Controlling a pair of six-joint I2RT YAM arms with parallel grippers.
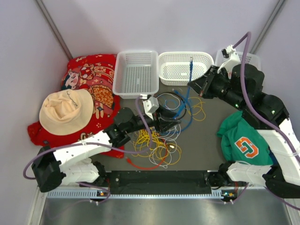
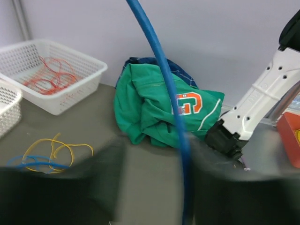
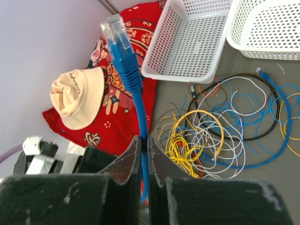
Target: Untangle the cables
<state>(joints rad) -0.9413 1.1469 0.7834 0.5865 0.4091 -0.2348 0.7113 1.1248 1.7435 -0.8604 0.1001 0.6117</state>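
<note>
A tangle of cables [image 1: 159,140] in yellow, white, blue, black and red-orange lies mid-table; it also shows in the right wrist view [image 3: 220,136]. My right gripper [image 1: 191,85] [image 3: 144,140] is shut on a blue cable [image 3: 136,93] and holds it raised, with the clear plug [image 3: 115,33] standing above the fingers. This blue cable [image 1: 185,101] hangs down to the pile. My left gripper [image 1: 171,121] [image 2: 152,187] is open high above the pile. The blue cable [image 2: 164,84] runs between its blurred fingers, close to the right one.
Three white baskets stand at the back: left [image 1: 136,75], middle [image 1: 173,70], and right [image 2: 70,101], which holds red cables [image 2: 47,79]. A green jersey [image 1: 243,140] lies at the right. A red cloth [image 1: 93,75] with a beige hat [image 1: 65,110] lies at the left.
</note>
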